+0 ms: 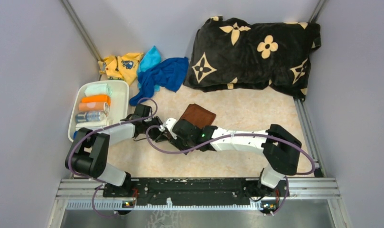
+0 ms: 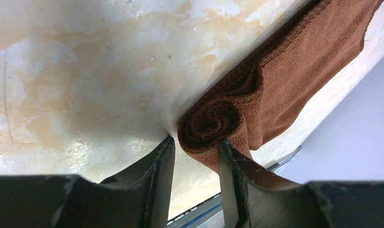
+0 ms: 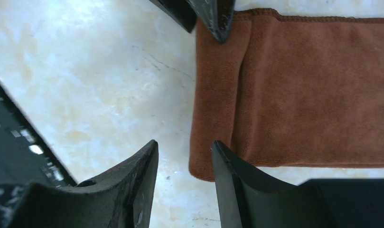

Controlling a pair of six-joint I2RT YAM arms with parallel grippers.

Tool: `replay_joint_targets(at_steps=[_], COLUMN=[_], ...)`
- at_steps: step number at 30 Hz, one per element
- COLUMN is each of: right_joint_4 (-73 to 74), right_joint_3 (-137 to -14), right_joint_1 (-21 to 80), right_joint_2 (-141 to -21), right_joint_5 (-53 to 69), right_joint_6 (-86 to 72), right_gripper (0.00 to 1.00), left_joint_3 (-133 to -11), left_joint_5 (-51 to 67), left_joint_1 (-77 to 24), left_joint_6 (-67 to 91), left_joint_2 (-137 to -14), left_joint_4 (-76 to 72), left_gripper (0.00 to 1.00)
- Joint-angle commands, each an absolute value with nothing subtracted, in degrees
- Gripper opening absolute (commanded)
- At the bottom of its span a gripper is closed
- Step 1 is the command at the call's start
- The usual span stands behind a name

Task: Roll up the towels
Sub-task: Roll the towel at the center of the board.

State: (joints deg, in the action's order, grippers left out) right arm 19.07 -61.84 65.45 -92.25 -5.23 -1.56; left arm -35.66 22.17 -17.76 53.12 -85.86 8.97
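Observation:
A brown towel (image 1: 198, 115) lies on the table's middle, its near edge rolled up a few turns. In the left wrist view the spiral end of the roll (image 2: 211, 121) sits between the tips of my left gripper (image 2: 195, 147). Its jaws are partly shut, and one finger (image 2: 232, 161) touches the cloth. My right gripper (image 3: 184, 147) is open at the roll's other end (image 3: 213, 95), one finger (image 3: 228, 166) over the towel's corner and the other above bare table. The left fingertip (image 3: 218, 19) shows at the top of that view. In the top view both grippers, left (image 1: 154, 129) and right (image 1: 173, 129), meet at the towel's near-left edge.
A white bin (image 1: 118, 85) with several rolled towels stands at the left. Blue towels (image 1: 163, 76) and a yellow cloth (image 1: 121, 66) lie behind it. A black patterned pillow (image 1: 256, 52) fills the back right. Grey walls stand on both sides.

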Motion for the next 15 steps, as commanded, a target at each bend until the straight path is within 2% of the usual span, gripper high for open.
replay_joint_targets(at_steps=[1, 13, 14, 15], right_joint_4=[15.7, 13.4, 13.7, 14.2], right_joint_3=[-60.9, -57.6, -57.6, -57.7], right_joint_1=[67.8, 68.6, 68.7, 68.7], right_joint_2=[-96.2, -104.0, -104.4, -104.7], right_joint_5=[-18.0, -20.2, -19.9, -19.1], right_joint_6=[0.5, 2.2, 2.4, 2.5], right_gripper=[0.46, 0.45, 0.43, 0.37], left_joint_3=[-35.0, -35.1, -35.1, -35.1], left_joint_5=[17.7, 17.8, 17.8, 17.8], left_joint_1=[-18.0, -18.0, -18.0, -18.0], left_joint_6=[52.8, 52.6, 52.5, 52.4], left_joint_2=[-86.1, -86.5, -86.5, -86.4], left_joint_4=[10.7, 10.7, 10.8, 10.9], left_gripper=[0.45, 0.47, 0.47, 0.48])
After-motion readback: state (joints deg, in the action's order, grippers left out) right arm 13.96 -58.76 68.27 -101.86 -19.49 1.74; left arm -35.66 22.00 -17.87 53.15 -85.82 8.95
